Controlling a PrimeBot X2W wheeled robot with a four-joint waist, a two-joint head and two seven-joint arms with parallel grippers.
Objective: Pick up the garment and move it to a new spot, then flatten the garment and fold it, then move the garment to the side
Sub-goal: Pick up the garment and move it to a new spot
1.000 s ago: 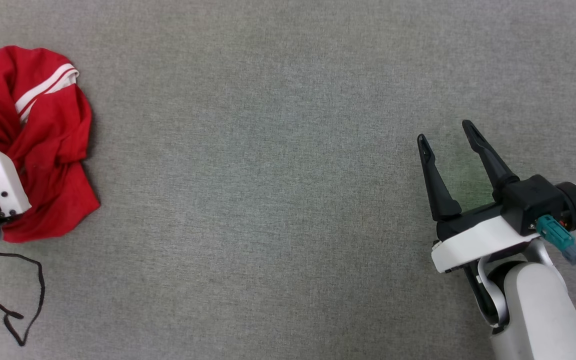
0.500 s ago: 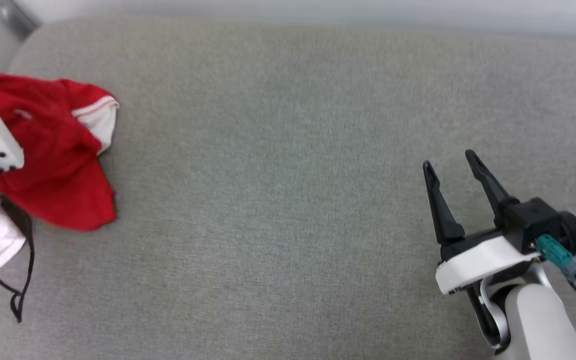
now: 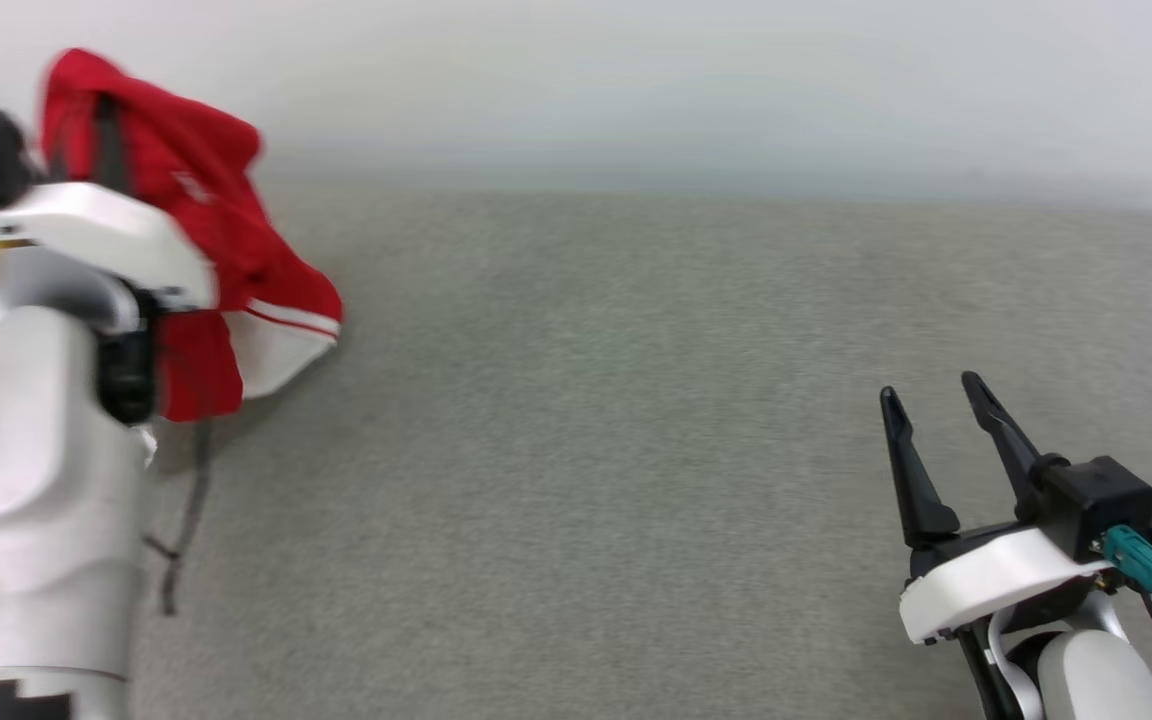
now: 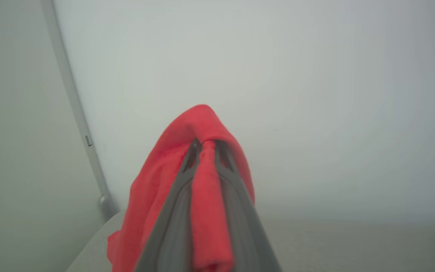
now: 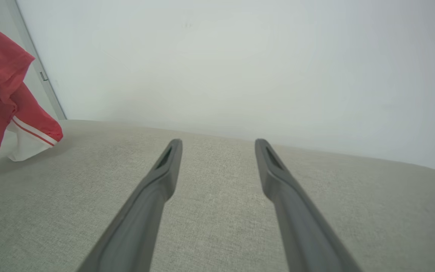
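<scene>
Left wrist view: the red jersey-style T-shirt with white sleeves (image 4: 172,181) hung pinched in the closed dark fingers of the left gripper (image 4: 205,144), raised above the far left corner of the grey woven-fabric surface (image 3: 636,450).
The carry to a new spot looked in hand; next it needed setting down nearer that surface's middle and spreading flat. The right gripper (image 3: 927,386) hovered over the surface's near right, fingers apart and empty. Folds hid the chest lettering, and blur smeared the head view.
</scene>
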